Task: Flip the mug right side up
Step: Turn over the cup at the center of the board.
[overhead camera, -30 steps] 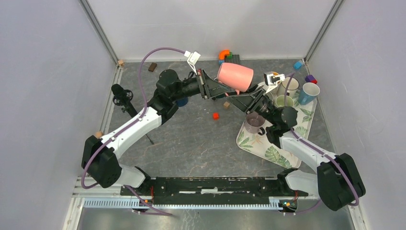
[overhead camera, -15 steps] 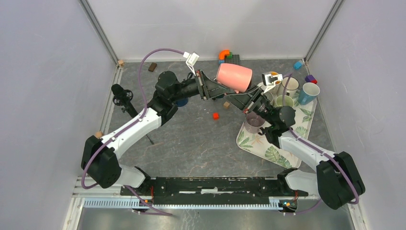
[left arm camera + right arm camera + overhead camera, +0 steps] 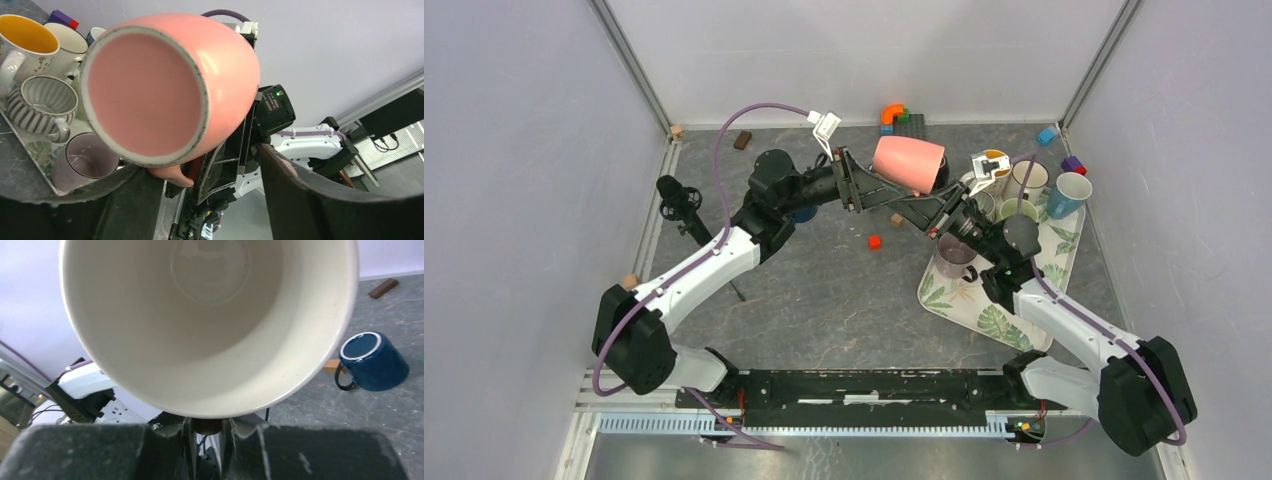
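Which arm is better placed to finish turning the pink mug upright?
Right. The right gripper is shut on the handle of the pink mug, lifted and tilted, so it alone carries it. The left gripper stands open by the mug's handle, gripping nothing.

Overhead view: bright, even, diffuse light from above; only faint soft shadows under my arms on grey table (image 3: 824,290); sharp throughout. My left wrist view: small white glare spots on upper right of pink mug (image 3: 165,90); my fingers (image 3: 320,200) near lens dark, soft; wide-angle bending at edges. My right wrist view: mug interior evenly lit, near foreground blurred.
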